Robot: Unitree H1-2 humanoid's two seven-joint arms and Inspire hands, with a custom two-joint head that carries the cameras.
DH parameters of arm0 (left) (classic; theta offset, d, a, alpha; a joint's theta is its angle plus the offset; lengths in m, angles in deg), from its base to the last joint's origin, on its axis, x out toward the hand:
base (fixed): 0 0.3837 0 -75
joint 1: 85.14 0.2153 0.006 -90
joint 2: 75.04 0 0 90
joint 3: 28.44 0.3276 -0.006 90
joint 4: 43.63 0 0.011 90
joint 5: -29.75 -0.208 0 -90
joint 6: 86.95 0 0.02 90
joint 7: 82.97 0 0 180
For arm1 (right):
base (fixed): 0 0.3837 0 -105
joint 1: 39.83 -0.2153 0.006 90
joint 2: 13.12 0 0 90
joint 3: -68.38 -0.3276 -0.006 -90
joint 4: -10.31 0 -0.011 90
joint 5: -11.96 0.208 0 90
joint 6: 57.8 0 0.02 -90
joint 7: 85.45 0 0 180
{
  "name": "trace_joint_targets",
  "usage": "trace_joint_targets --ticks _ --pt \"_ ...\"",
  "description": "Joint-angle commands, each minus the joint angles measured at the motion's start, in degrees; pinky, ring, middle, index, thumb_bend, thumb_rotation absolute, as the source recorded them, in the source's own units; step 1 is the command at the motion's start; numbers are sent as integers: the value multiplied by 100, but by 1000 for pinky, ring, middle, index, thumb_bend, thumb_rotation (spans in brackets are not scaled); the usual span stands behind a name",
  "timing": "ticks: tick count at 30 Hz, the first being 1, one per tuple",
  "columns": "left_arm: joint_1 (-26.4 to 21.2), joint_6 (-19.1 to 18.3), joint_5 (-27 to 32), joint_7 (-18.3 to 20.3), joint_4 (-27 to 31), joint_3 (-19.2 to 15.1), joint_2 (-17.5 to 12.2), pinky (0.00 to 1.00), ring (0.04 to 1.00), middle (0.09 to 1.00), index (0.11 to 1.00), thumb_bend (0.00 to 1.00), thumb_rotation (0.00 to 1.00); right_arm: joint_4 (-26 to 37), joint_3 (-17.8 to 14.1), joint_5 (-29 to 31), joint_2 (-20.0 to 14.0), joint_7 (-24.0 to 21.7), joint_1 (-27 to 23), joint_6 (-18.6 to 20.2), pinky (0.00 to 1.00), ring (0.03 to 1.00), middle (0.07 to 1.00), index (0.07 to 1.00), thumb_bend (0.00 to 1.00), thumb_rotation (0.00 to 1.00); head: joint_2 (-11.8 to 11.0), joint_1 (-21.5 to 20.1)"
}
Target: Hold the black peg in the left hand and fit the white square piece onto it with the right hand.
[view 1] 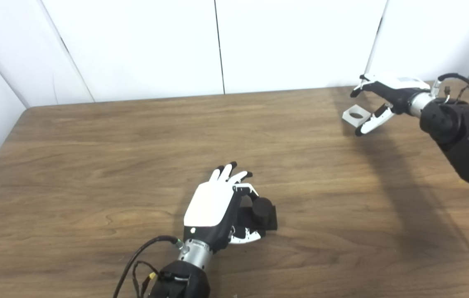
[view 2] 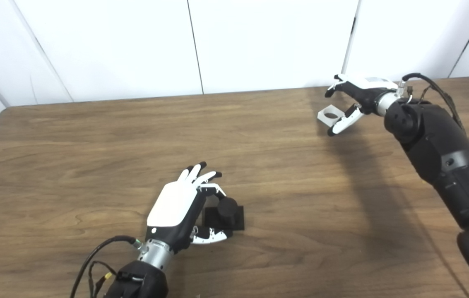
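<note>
White wall panels close off the far side of your wooden table [view 1: 93, 165], and the black peg [view 1: 262, 207] stands near its front middle, a short round post rising upright from a flat square black base that lies on the wood. Your left hand [view 1: 213, 207] sits just beside the peg on its left, back plate up and wrist low, its arm coming in from the bottom edge. Three fingers [view 1: 228, 171] stretch forward and a little apart, pointing toward the far wall, the index finger bends right to the peg, while the thumb [view 1: 246, 236] curls in under the near edge of the base. The fingers are spread and not clamped on the peg; whether the thumb touches the base you cannot tell from either view.

Well apart, at the far right of the table, the white square piece [view 1: 355, 115] lies flat with its round hole facing up. Your right hand [view 1: 379, 103] hovers at it, the forearm reaching in from the right side and pointing left. The hand is turned on edge, the upper fingers arching above the far side of the piece and a lower finger slanting down beside its near right corner. That hand is spread around the piece, not closed on it
</note>
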Motion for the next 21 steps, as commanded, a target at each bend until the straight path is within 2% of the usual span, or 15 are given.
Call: trace_joint_targets --ticks 1,21 --pt "79 -66 -97 93 -192 8 -47 1000 1000 886 491 523 72 74 2 -49 -28 23 -408 -119 1000 1000 1000 819 850 303 8 -1" --pt "89 -113 -154 145 -147 2 -39 1000 1000 885 491 523 73 -519 359 -349 87 48 -766 -179 1000 1000 990 812 839 301 -41 -25"
